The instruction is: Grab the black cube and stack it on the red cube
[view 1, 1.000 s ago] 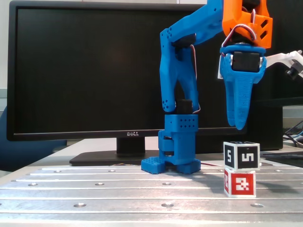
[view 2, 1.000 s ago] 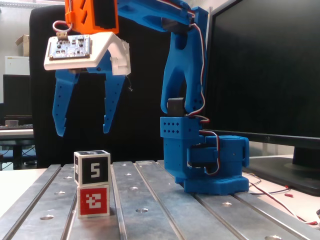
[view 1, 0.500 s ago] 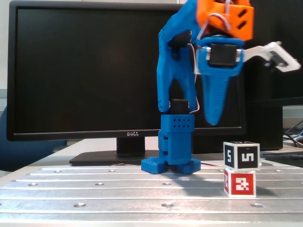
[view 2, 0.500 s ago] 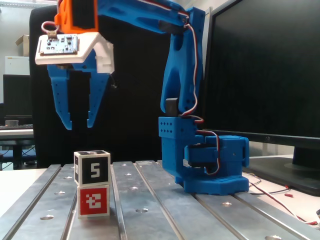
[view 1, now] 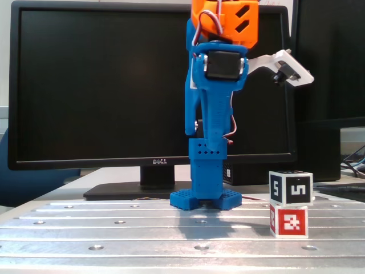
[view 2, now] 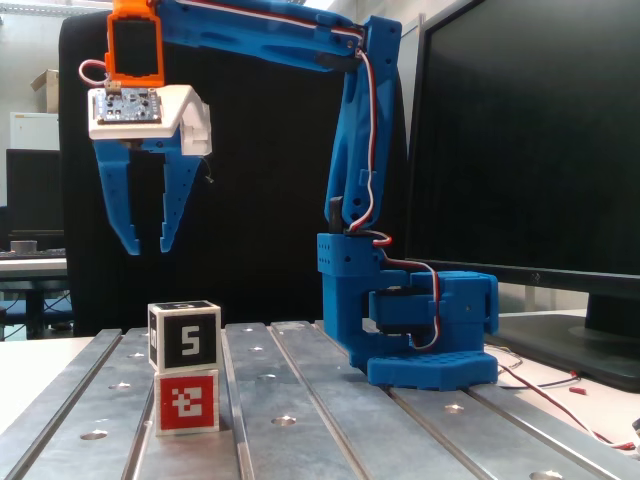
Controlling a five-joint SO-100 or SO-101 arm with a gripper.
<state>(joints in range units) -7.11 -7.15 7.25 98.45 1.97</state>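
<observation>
Black cube [view 2: 185, 337] stacked on red cube [view 2: 187, 402]; tool [view 2: 147, 247] empty, parted, well above.

black cube [view 2: 185, 336] atop red cube [view 2: 187, 401], end effector [view 2: 147, 244] above

A ribbed metal table [view 1: 114, 234] is carrying everything. The red cube [view 1: 288, 221] is sitting directly on it, at four o'clock from the arm's blue base [view 1: 206, 198], which is standing mid-table in a fixed view.
</observation>
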